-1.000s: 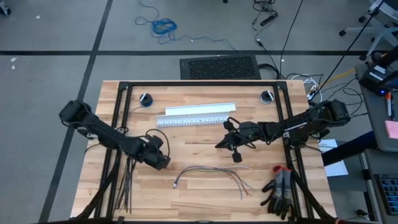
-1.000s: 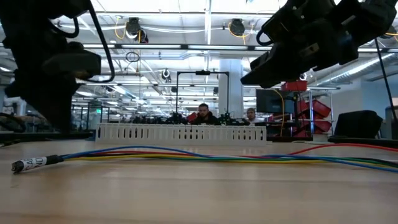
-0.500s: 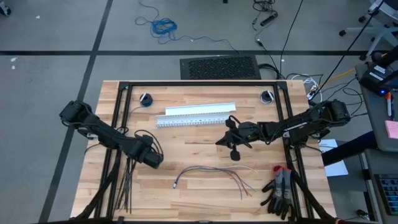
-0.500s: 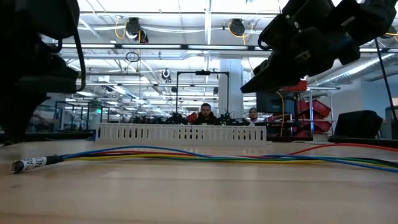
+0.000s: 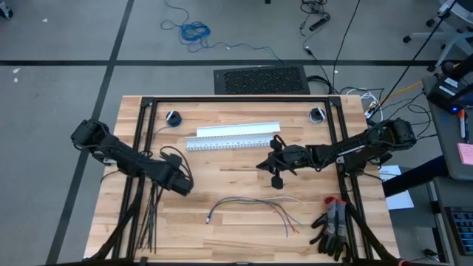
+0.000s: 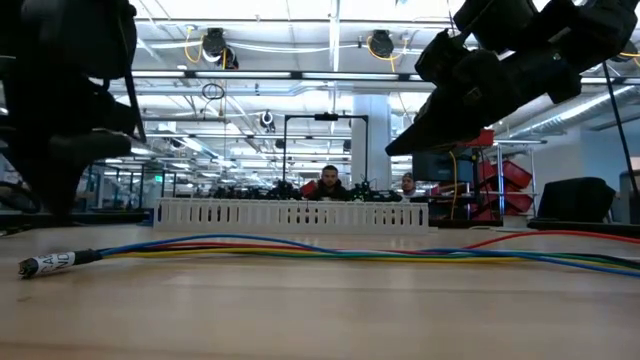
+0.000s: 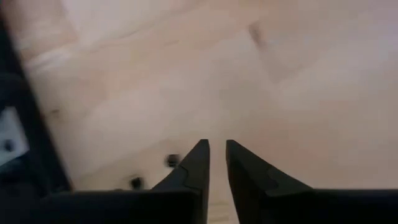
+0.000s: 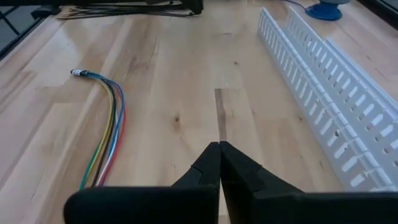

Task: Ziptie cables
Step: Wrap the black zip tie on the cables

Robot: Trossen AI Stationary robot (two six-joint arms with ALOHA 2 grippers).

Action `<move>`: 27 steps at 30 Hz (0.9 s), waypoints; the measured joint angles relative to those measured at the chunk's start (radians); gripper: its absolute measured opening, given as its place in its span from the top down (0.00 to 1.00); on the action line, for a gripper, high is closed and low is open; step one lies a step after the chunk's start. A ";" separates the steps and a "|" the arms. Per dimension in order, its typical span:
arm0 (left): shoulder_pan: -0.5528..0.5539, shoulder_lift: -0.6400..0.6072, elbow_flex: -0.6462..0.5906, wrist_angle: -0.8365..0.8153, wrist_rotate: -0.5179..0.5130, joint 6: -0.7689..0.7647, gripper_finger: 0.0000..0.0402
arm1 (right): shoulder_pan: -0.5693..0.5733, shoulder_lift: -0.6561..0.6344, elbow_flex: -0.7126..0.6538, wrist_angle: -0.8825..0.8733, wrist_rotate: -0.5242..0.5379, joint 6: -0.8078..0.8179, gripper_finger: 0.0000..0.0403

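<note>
- The cables [image 5: 255,207] lie loose on the table [image 5: 222,159], near its front edge, with the long axis running across the table and the small connector tip toward the left.
- The zipties [image 5: 150,218] are seen as thin black strips at the table's front left corner, lengthwise front to back, untouched.
- The left hand [image 5: 182,182] is held just beside the zipties' far ends, so it appears to be the nearer one for picking a strip; its fingers [image 7: 193,171] are parted by only a narrow gap, with nothing between them.
- The right hand [image 5: 276,174] is held above mid-table, behind the cables, closed and empty.
</note>
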 joint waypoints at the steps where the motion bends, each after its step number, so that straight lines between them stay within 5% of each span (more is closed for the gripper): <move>1: 0.001 0.000 0.000 -0.006 0.000 0.000 0.84 | 0.000 0.000 0.000 0.000 0.000 0.000 1.00; 12: 0.007 0.000 -0.051 -0.005 0.081 -0.031 0.59 | 0.000 0.000 0.000 -0.004 0.002 -0.009 1.00; 27: -0.002 -0.002 -0.128 0.062 0.077 -0.043 0.60 | 0.000 0.000 0.000 -0.003 0.002 -0.011 1.00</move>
